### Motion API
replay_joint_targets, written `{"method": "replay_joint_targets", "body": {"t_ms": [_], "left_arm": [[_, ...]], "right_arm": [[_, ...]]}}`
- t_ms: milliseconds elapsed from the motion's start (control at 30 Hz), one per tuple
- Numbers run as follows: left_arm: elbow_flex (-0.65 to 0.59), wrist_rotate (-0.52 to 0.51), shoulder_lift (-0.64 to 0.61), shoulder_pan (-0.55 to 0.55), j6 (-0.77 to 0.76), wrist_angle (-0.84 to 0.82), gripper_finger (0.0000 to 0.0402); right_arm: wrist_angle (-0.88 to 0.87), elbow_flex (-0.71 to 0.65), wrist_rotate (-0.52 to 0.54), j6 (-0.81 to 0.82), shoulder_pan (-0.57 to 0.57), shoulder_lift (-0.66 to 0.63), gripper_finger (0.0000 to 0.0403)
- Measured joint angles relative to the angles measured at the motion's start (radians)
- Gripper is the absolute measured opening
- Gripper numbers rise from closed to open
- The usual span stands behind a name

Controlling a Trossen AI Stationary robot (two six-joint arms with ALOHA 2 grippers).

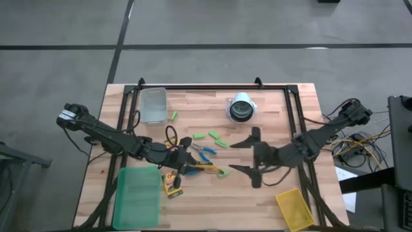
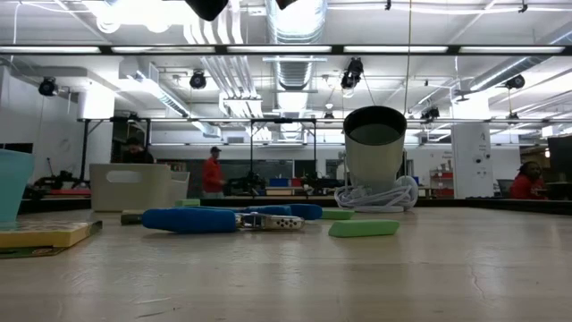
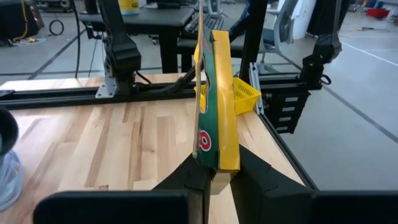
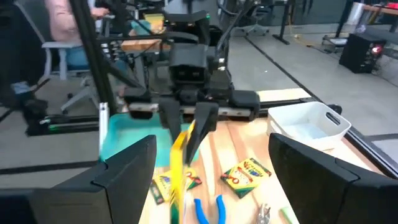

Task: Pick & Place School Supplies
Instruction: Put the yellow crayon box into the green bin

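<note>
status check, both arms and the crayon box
Left tool shut on flat yellow-and-green cardboard crayon box, held on edge above table. Right tool open, empty, facing it. Blue-handled metal pliers lie below, between them.

You see one yellow-and-green crayon box (image 3: 216, 106) held upright on its edge, off the wood, near table centre. Two more crayon boxes (image 4: 247, 173) lie flat at about eight and ten o'clock. The blue-handled pliers (image 1: 205, 150) lie flat at centre, with light-green eraser blocks (image 1: 214, 136) scattered toward twelve o'clock.
</note>
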Motion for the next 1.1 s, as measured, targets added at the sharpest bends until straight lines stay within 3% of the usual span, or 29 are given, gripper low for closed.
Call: {"method": "replay_joint_targets", "body": {"t_ms": [133,233,433,600,867,1100], "left_arm": [[0.0,-0.033,-0.016,0.0,0.0,-0.001,0.0044],[0.0,-0.062,-0.035,0.0,0.0,-0.002,0.0044],[0.0,-0.119,-0.106,0.0,0.002,-0.046,0.0044],[0.006,-0.236,-0.202,-0.001,-0.004,-0.22,0.0043],[0.037,-0.235,-0.297,-0.007,-0.061,-0.403,0.0043],[0.106,-0.22,-0.332,-0.039,-0.275,-0.725,0.0042]], "right_arm": [[-0.103,0.0,-0.002,-0.051,0.023,-0.068,0.0311],[-0.157,0.0,0.0,0.042,0.041,-0.119,0.031],[-0.137,-0.045,-0.001,-0.005,0.1,-0.197,0.0301],[-0.034,-0.122,0.0,-0.022,0.125,-0.237,0.0297],[0.094,-0.246,0.003,-0.019,0.118,-0.259,0.0305],[0.129,-0.284,0.003,-0.018,0.118,-0.263,0.0311]]}}
